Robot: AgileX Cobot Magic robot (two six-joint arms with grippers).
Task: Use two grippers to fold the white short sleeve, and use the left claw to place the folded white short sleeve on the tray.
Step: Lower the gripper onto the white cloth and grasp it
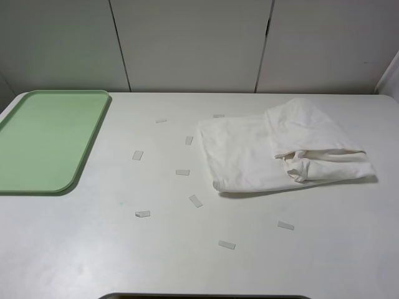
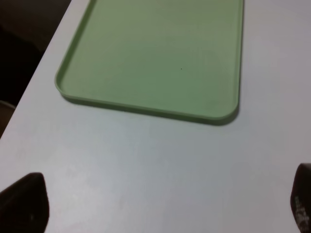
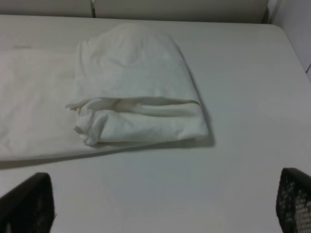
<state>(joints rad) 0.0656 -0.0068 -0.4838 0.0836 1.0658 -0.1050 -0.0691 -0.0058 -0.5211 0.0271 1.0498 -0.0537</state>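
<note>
While white short sleeve (image 3: 136,97) lies half-folded ahead of right gripper (image 3: 160,204), I judge folding unfinished. Right gripper spread wide, empty. Left gripper (image 2: 163,204) likewise, tray (image 2: 146,110) just ahead of it. Next: I bring both down onto its edges.

White table (image 1: 75,249), panelled wall (image 1: 187,43) (pale)

You see the tray (image 1: 43,140) at the far left of the counter (image 1: 187,268) and the short sleeve (image 1: 249,156) right of centre, well apart; loose strips (image 1: 182,172) lie scattered on the counter between and before them
</note>
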